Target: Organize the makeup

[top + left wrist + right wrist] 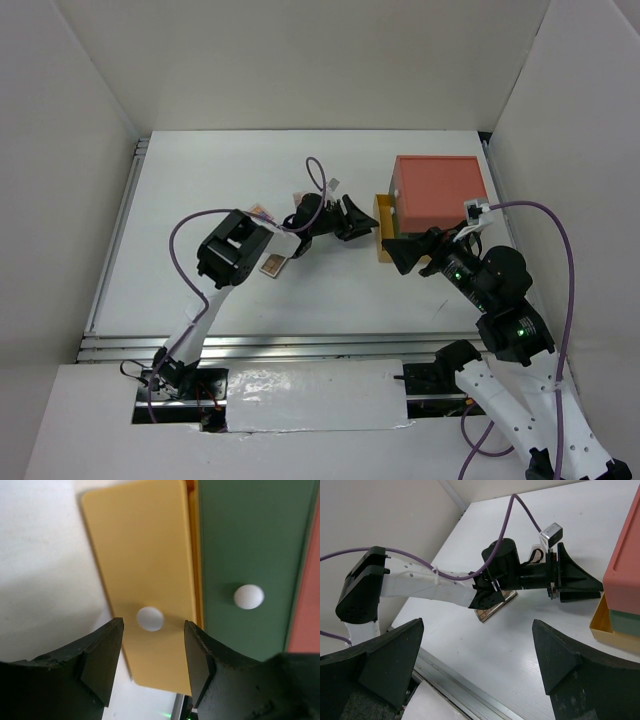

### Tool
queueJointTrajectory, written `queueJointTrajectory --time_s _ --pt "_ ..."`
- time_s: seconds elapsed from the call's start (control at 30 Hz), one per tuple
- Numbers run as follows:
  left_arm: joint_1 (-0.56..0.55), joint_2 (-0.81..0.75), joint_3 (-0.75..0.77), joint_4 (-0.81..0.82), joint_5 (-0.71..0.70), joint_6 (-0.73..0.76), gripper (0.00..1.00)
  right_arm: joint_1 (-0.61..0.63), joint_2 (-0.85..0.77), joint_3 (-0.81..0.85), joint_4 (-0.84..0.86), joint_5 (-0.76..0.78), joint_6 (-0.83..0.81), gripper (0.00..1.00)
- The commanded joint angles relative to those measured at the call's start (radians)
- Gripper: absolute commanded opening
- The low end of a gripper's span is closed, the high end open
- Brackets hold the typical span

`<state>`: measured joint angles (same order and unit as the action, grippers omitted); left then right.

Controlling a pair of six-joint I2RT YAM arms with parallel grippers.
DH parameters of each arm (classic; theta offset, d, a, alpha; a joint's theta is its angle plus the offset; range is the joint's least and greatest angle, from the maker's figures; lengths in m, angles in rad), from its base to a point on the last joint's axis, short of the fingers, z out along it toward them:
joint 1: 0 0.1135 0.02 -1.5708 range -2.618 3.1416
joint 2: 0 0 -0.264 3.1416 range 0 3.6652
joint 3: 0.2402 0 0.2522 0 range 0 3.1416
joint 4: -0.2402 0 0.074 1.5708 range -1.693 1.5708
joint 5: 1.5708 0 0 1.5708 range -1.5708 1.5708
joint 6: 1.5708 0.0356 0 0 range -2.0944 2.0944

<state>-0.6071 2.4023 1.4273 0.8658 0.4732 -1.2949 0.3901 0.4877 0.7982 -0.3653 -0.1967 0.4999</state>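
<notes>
My left gripper (362,219) is open and faces the yellow drawer (384,228), which sticks out a little from the box. In the left wrist view the jaws (152,645) stand on either side of the drawer's white knob (150,618), just short of it and not touching. A flat eyeshadow palette (272,264) lies on the table under the left arm; it also shows in the right wrist view (496,608), partly hidden by the arm. My right gripper (405,253) is open and empty (477,645), hovering in front of the box. Other makeup shows partly hidden behind the left arm.
The box (435,190) has a red top and stands at the back right. Its green drawer (250,545) with a white knob (249,596) is closed beside the yellow one. A metal rail (300,345) runs along the table's near edge. White walls enclose the table.
</notes>
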Motion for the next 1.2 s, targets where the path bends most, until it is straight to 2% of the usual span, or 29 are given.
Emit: queueJointTrajectory --time_s 0.0,0.2,0.7,1.17 --pt "-0.006 0.031 0.027 0.036 0.021 -0.020 0.64 0.003 -0.001 0.004 0.035 0.003 -0.012 0.97" --pt "-0.006 0.049 0.028 0.058 0.025 -0.040 0.58 0.004 -0.003 0.003 0.035 0.002 -0.012 0.97" --pt "-0.008 0.084 0.074 0.094 0.027 -0.069 0.57 0.003 0.014 0.010 0.037 -0.007 -0.012 0.97" --pt "-0.006 0.116 0.073 0.156 0.036 -0.118 0.48 0.004 0.023 0.010 0.043 -0.012 -0.011 0.97"
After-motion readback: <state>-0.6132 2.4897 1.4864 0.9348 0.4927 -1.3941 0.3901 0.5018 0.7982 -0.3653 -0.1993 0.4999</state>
